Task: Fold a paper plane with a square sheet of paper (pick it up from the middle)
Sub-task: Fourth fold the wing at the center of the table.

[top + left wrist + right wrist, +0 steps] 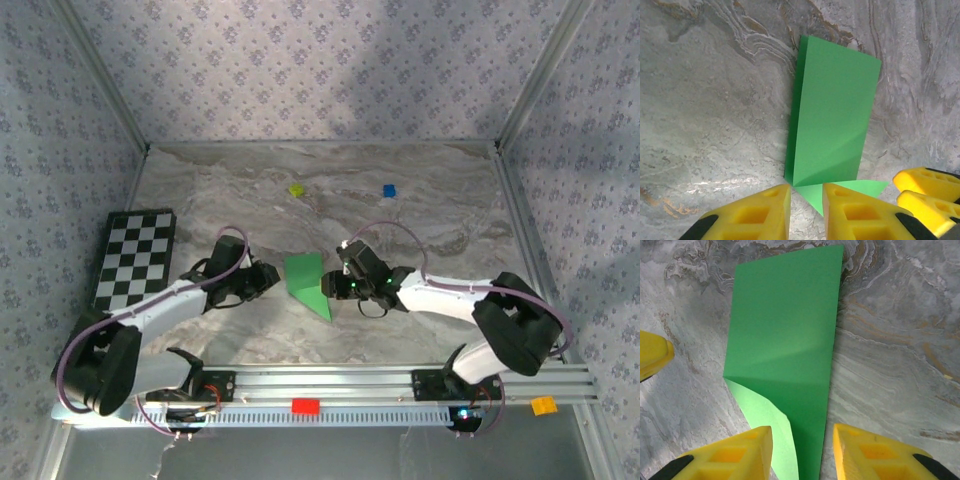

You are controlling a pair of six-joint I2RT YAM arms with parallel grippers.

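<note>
From above, the green paper lies folded on the marble table between the left gripper and the right gripper, each close to one of its edges. Well beyond them sit a yellow-green block and a blue block. A checkerboard lies outboard of the left arm.

At the left wrist, the left gripper stands slightly parted. A corner of the green paper lies in the gap, unpinched. The right gripper's yellow fingers crowd in just beside it.

At the right wrist, the right gripper is partly open. The green paper stretches ahead from between its fingers, ungripped, and the left gripper's fingertip intrudes at the side.
</note>
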